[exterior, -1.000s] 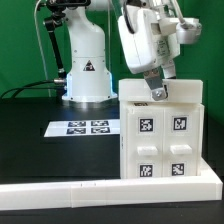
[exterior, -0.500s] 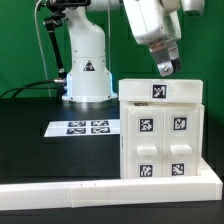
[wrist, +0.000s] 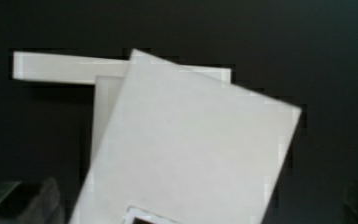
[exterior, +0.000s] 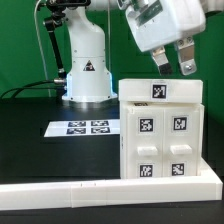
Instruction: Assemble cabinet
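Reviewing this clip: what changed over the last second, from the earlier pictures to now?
The hand rose away from the cabinet. A second ago its fingertips were down at the top edge. Now it hangs clear above, a little toward the exterior view's right, with its fingers apart and nothing between them. The cabinet did not move and its top piece sits as before. The marker board lies unchanged.

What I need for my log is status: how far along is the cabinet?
Not done yet, apparently: the cabinet stands, but its tagged top piece sits askew, not fully seated. In hand: nothing; the gripper hangs open above it, apart. Left: seating the top piece squarely; no loose parts show on the table, though the cabinet's back is hidden.
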`<state>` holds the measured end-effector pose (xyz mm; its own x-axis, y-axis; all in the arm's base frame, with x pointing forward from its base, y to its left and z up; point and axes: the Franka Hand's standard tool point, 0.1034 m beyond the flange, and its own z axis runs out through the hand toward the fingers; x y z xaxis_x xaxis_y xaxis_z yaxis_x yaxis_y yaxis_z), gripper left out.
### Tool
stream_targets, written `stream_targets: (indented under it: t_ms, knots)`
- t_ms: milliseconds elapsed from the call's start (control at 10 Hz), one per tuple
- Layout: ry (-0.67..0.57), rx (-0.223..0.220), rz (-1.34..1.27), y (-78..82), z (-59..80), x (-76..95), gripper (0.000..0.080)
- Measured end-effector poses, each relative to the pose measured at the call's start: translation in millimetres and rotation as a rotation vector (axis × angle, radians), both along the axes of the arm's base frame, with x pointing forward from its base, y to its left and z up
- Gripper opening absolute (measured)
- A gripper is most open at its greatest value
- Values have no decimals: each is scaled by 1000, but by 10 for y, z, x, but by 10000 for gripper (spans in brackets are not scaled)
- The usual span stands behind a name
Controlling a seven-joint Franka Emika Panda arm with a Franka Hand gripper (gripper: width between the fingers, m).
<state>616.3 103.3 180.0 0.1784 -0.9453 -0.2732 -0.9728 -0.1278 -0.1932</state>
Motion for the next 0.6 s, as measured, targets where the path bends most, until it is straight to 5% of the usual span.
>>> stream_targets:
  t_ms: [600]
  knots:
    - [-132, -79, 419, -5, 80, 24, 797]
